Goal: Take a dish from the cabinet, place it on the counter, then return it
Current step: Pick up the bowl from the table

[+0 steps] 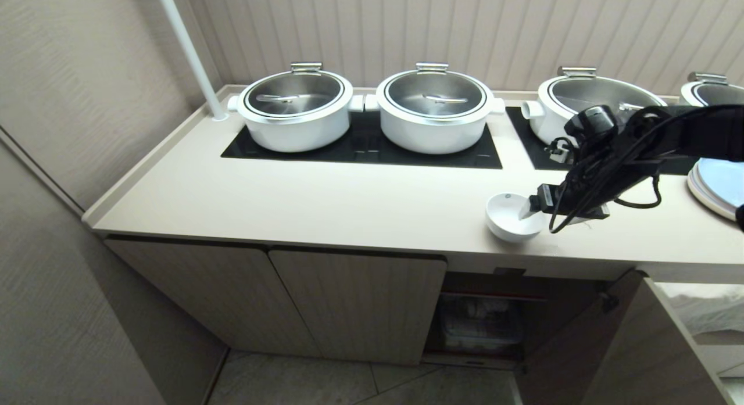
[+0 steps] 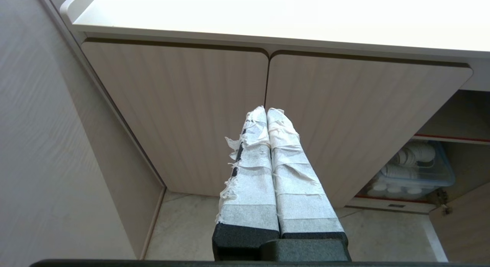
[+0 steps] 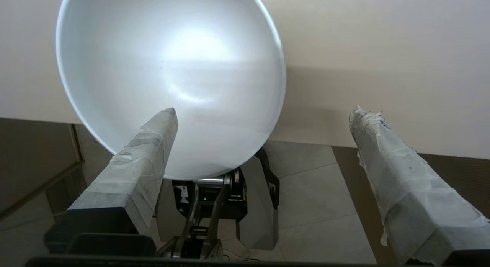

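The dish (image 1: 510,219), a small white bowl, stands on the counter (image 1: 349,201) close to its front edge. My right gripper (image 1: 552,215) is open beside it, with one taped finger reaching over the bowl's rim and the other off to the side. In the right wrist view the dish (image 3: 172,79) fills the space above one finger (image 3: 149,152), and the right gripper (image 3: 264,113) holds nothing. Below the dish, the cabinet (image 1: 494,318) has one compartment standing open. My left gripper (image 2: 267,110) is shut and empty, parked low before the closed cabinet doors (image 2: 172,113).
Large white lidded pots (image 1: 296,108) (image 1: 436,108) sit on black cooktop panels at the back. Pale blue plates (image 1: 721,184) lie at the counter's right end. A clear bin of white dishes (image 2: 413,171) sits inside the open compartment, whose door (image 1: 581,347) swings out to the right.
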Available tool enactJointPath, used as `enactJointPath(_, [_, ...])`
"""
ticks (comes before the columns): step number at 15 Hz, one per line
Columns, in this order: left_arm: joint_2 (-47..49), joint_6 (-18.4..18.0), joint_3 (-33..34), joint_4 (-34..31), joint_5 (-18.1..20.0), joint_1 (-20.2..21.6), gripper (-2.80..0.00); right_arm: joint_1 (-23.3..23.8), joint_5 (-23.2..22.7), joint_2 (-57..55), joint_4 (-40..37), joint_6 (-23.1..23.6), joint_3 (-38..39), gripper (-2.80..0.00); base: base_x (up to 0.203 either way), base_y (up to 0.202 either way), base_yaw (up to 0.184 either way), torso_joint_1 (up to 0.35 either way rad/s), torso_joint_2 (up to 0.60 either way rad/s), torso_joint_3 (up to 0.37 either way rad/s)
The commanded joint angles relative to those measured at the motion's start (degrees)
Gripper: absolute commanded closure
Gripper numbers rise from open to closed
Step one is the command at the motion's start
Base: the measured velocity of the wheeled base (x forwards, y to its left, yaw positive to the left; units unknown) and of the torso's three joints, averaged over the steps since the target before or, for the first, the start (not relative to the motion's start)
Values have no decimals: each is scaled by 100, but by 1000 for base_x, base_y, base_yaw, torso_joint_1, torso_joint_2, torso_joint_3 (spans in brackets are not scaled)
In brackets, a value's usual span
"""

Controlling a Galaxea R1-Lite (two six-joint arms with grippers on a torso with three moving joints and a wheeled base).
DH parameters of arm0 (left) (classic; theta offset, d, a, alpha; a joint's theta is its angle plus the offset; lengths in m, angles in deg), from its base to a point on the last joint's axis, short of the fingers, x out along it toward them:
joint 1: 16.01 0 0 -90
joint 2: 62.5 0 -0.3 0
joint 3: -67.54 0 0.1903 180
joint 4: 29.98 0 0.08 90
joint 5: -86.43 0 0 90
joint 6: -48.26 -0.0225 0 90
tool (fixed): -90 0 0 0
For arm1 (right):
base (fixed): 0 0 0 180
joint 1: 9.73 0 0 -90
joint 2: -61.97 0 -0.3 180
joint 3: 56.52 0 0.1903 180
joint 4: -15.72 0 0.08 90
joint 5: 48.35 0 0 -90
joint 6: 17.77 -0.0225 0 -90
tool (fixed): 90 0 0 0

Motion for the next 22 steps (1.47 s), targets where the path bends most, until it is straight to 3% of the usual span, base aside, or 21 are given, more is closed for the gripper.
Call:
enactJointPath(1, [-2, 1, 2, 4, -5, 1, 0, -5, 90, -181, -14, -91, -72, -280, 0, 0, 0, 0, 0, 0])
enactJointPath(22, [-2, 1, 2, 4, -5, 1, 0, 22, 113, -434, 9, -99, -72, -280, 0, 0, 0, 0, 0, 0])
